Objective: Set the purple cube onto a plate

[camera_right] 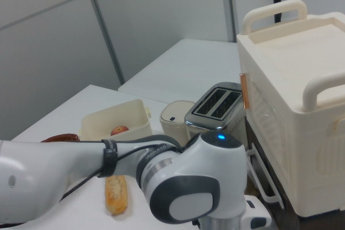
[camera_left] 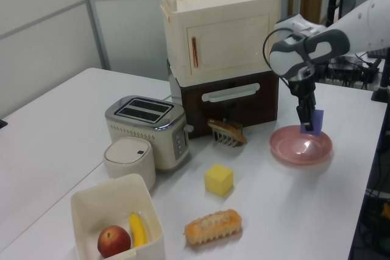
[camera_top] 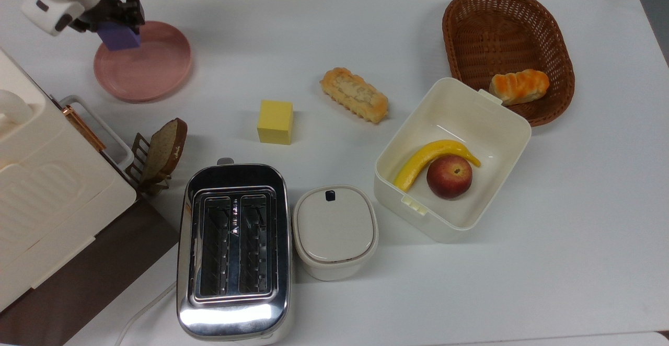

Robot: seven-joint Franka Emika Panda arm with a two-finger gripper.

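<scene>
purple cube (camera_top: 119, 37) gripped in claw (camera_top: 118, 28), above plate (camera_top: 151, 71)

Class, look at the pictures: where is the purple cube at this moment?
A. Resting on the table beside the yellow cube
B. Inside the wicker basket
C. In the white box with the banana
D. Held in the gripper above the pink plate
D: the gripper holds the purple cube just above the plate, at its edge in the top view.

purple cube (camera_top: 119, 37) in claw (camera_top: 116, 20), above plate (camera_top: 151, 74) rim
</scene>
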